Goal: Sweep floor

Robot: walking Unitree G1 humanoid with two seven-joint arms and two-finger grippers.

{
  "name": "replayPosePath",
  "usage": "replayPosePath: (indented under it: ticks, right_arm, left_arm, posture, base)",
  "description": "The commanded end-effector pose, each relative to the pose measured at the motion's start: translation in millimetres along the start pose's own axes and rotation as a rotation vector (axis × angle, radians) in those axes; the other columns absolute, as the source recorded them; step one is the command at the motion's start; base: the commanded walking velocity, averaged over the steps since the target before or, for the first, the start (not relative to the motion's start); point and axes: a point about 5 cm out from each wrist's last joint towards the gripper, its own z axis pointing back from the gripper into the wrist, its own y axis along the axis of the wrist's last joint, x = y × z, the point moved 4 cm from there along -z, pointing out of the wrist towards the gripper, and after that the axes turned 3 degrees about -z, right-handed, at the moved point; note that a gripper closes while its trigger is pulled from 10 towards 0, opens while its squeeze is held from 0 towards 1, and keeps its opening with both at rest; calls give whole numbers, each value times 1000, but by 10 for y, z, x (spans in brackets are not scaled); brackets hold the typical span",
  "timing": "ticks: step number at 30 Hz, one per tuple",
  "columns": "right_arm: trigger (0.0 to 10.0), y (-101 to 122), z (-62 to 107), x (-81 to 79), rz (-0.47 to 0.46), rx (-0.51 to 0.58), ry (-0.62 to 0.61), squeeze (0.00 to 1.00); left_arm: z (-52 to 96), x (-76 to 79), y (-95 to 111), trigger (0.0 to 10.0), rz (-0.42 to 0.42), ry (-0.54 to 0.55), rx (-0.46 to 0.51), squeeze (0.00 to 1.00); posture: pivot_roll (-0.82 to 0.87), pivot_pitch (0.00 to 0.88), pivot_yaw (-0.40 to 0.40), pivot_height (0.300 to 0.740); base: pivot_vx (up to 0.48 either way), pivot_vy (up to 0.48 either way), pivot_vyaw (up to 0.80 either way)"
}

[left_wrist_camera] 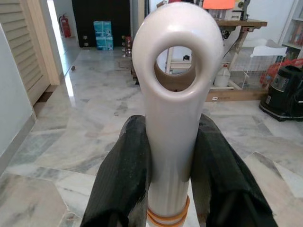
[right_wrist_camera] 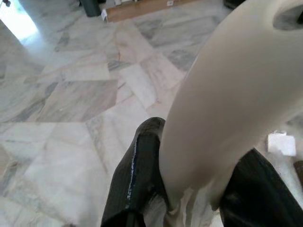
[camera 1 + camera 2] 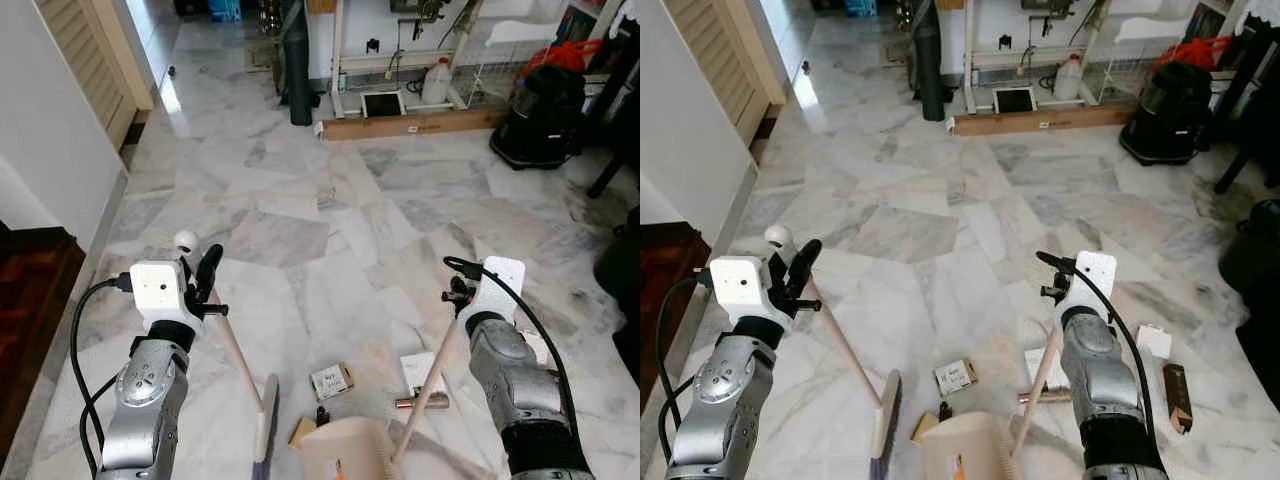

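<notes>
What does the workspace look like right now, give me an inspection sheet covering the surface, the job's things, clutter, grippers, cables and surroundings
Surface: marble floor, glossy, grey-veined.
Job's things: broom with head on the floor; dustpan standing beside it.
Clutter: small carton, white packet, brown box and other scraps near the dustpan.
Grippers: left gripper shut on the broom handle; right gripper shut on the dustpan handle.
Cables: black cable looping off the left wrist; another along the right arm.
Surroundings: black vacuum cleaner, wooden plank, louvred door, white jug.
</notes>
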Motion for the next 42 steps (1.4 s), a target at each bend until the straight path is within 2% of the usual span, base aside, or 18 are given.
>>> replayPosePath:
  ticks: [1,15,19,22,27,42]
  right_arm:
    - [10000,-9,18,-15,-28,-52,19,0]
    - [10000,10,55,5,-23,-123,11,0]
    - [10000,154,52,34,-4,-35,-20,0]
    - [10000,350,80,92,32,111,-80,0]
    - [10000,454,131,116,17,199,-107,0]
    - [10000,296,167,88,18,338,-90,0]
  left_arm:
    - [-25,-16,47,10000,5,-9,16,0]
    - [-31,-17,43,10000,2,-12,12,0]
    - [-36,-43,79,10000,-15,11,34,0]
    - [-38,-54,97,10000,-21,23,43,0]
    - [-19,-34,72,10000,-29,9,35,0]
    - [-78,-65,-40,10000,-62,0,11,0]
  posture:
    - [-8,104,27,740]
    - [-7,104,26,740]
    - [-7,104,26,740]
    - [-7,104,24,740]
    - [-7,105,25,740]
    - [-4,123,26,740]
  base:
    - [0,0,0]
    - [0,0,0]
    - [0,0,0]
    - [0,0,0]
    - [0,0,0]
    - [0,0,0]
